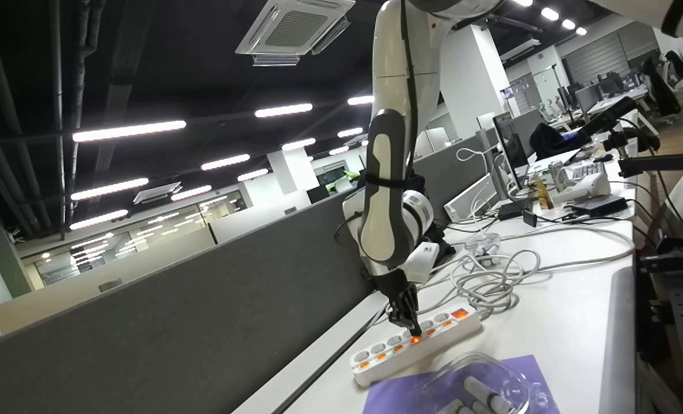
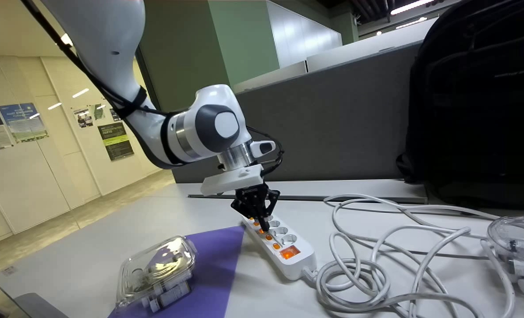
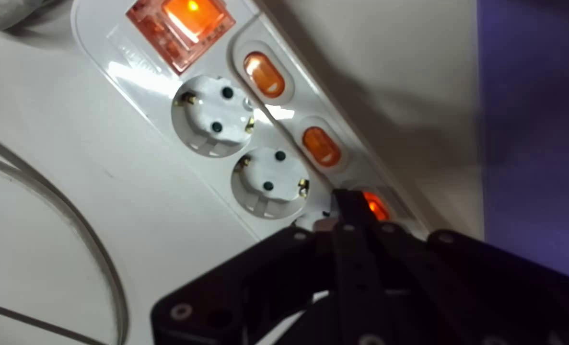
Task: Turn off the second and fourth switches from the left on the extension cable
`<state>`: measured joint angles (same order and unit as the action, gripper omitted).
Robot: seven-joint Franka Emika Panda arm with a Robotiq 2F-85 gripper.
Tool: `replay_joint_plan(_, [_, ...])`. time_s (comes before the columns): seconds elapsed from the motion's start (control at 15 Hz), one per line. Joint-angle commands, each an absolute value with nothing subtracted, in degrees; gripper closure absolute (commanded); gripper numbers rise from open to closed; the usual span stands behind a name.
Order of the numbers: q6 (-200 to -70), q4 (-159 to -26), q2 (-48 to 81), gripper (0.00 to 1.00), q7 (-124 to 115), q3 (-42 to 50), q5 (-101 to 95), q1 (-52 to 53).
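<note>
Where a flat purple sheet (image 2: 217,269) lay on the white tabletop (image 1: 583,287), a clear plastic container (image 2: 131,276) of white tubes (image 2: 171,296) rested at least partly on it. Between that sheet and a coil of pale cord (image 2: 365,304) lay the long white plastic extension cable (image 1: 427,349) with its orange oval switches (image 3: 321,146); behind, in an exterior view, stood a dark grey partition (image 2: 332,128) and a black bag (image 2: 478,110). In the wrist view the black two-fingered gripper (image 3: 351,203), fingers closed together, hid part of the row, its tip at the glowing fourth switch (image 3: 377,206), counted from the end away from the square orange main switch (image 3: 193,24); whether it pressed could not be told. Print on the tubes and paper posters (image 2: 23,123) was too small to read, a mark on the extension cable too blurred. Its long axis ran diagonally in the wrist view, main-switch end at upper left.
</note>
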<state>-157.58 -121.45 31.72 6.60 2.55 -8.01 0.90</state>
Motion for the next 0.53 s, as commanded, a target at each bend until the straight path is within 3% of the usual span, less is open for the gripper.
replay_joint_plan(0.0, [-156.2,-120.0,32.7,1.00,8.1,1.8,-8.8,0.6])
replay_joint_plan(0.2, [-158.1,-120.0,34.0,1.00,8.3,3.0,-10.5,1.6])
replay_joint_plan(0.47, [-172.9,-121.0,38.6,1.00,8.1,4.6,-13.6,1.7])
